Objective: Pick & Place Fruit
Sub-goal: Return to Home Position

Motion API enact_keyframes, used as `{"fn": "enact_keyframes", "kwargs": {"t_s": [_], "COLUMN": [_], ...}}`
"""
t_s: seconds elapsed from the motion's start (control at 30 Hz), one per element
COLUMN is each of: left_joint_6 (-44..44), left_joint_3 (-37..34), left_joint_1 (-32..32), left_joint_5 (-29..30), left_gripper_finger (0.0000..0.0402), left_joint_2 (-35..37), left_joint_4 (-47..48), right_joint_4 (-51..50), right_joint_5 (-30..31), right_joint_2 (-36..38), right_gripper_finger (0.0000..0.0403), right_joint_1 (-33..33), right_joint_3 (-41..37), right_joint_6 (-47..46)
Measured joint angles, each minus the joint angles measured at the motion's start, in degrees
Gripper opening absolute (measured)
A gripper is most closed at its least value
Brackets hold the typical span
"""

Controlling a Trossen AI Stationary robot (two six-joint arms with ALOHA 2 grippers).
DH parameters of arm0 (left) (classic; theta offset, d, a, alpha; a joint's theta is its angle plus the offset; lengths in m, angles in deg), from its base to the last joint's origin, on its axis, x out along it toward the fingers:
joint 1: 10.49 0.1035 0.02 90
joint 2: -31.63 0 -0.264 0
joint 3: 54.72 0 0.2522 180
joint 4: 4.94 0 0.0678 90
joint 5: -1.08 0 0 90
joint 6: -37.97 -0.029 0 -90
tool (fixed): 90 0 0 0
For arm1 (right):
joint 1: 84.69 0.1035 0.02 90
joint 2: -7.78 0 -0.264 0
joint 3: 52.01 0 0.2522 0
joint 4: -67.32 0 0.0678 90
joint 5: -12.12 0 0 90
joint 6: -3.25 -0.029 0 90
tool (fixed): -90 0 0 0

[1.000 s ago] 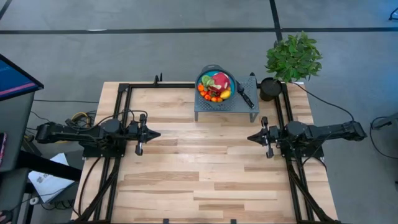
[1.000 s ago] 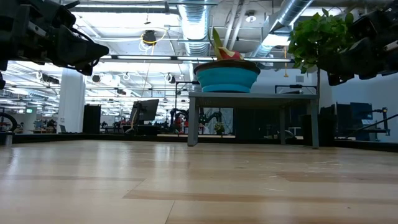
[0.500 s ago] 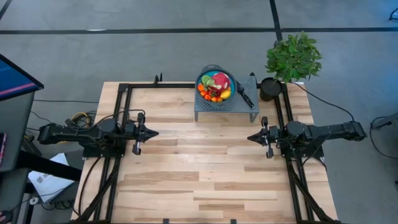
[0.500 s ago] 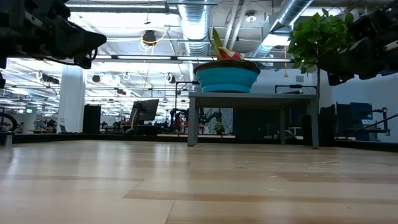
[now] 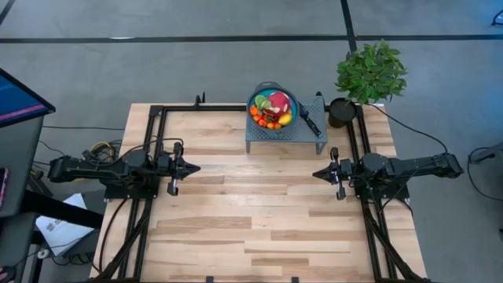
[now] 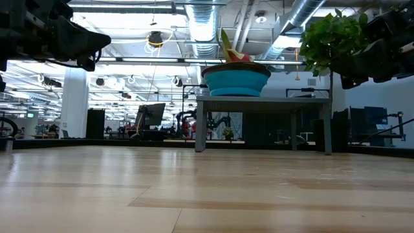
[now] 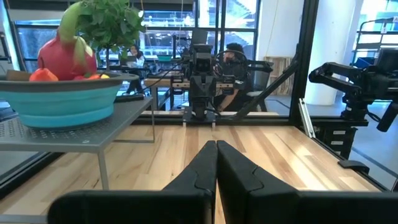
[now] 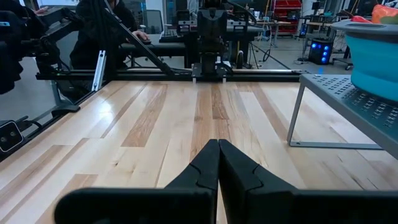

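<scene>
Atop the rack (image 5: 311,134), fruit (image 5: 271,109) fills the bowl (image 6: 236,82).

high: straight down | low: table-level, across | wrists: inward — all see bowl (image 6: 236,81)

Bright fruit (image 5: 271,114) in a teal bowl (image 6: 236,82)
Orange, red, yellow and green fruit fill the teal bowl; under the bowl a grey perforated stand (image 5: 306,134), pale striped wood tabletop (image 5: 259,212)
</scene>
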Motion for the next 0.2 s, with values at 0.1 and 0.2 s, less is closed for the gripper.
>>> {"fn": "enact_keyframes", "kwargs": {"t_s": [0.1,0.2], "left_joint_6": [0.0,0.0], "left_joint_3": [0.0,0.0], "left_joint_1": [0.0,0.0], "left_joint_5": [0.01,0.0], "left_gripper_finger": [0.0002,0.0002], "left_joint_2": [0.0,0.0], "left_joint_4": [-0.06,-0.15], "right_joint_4": [-0.01,-0.01], "right_joint_5": [0.0,0.0], "right_joint_2": [0.0,0.0], "right_gripper_finger": [0.0,0.0], "right_joint_1": [-0.02,0.0], "right_joint_3": [-0.01,-0.01], "right_joint_6": [0.0,0.0]}}
